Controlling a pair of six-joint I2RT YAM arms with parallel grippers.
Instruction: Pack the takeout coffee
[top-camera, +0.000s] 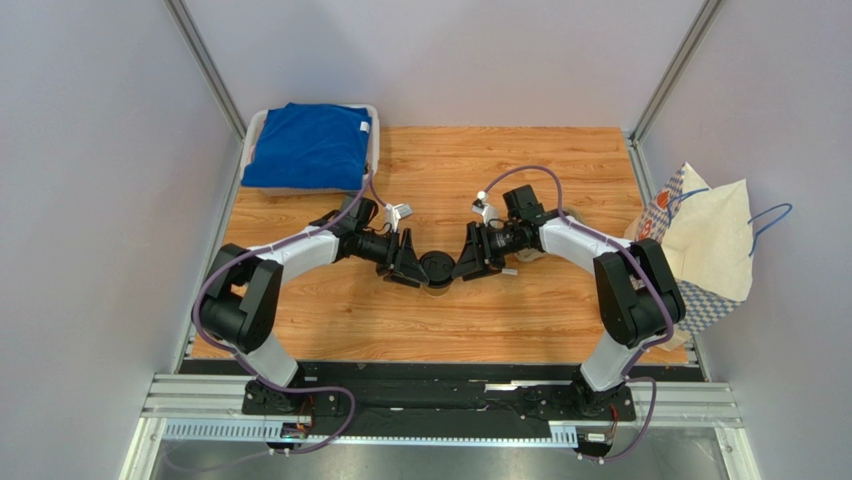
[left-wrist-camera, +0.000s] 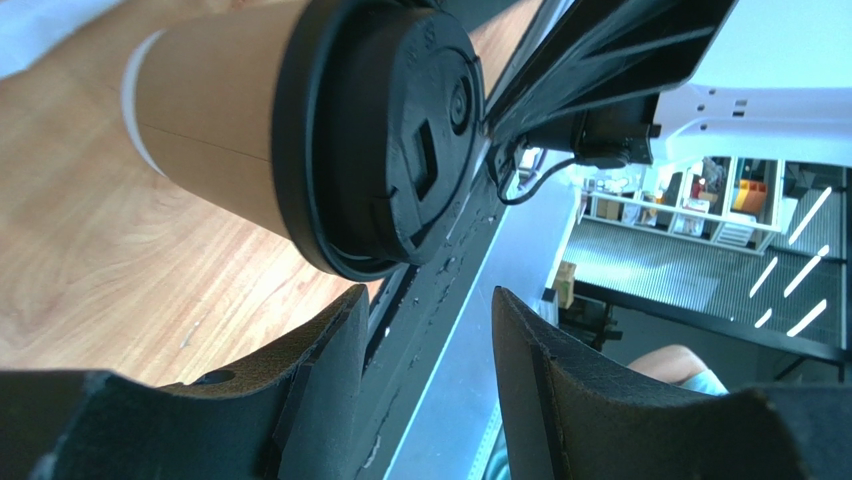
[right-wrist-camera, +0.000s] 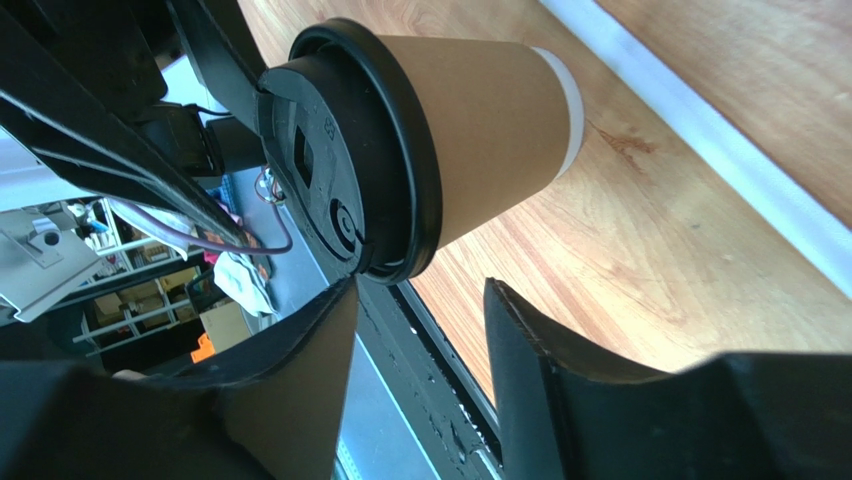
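Tan takeout coffee (right-wrist-camera: 450, 140), black-lidded, apparently upright

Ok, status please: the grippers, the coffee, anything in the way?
Left gripper open, right gripper open, both empty. Coffee upright between them, lid on. Right arm stands between coffee and bag.

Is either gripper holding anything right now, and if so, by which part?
Nothing is held. The coffee cup stands on the table between the left gripper and right gripper; both wrist views show open jaws with the cup beyond them.
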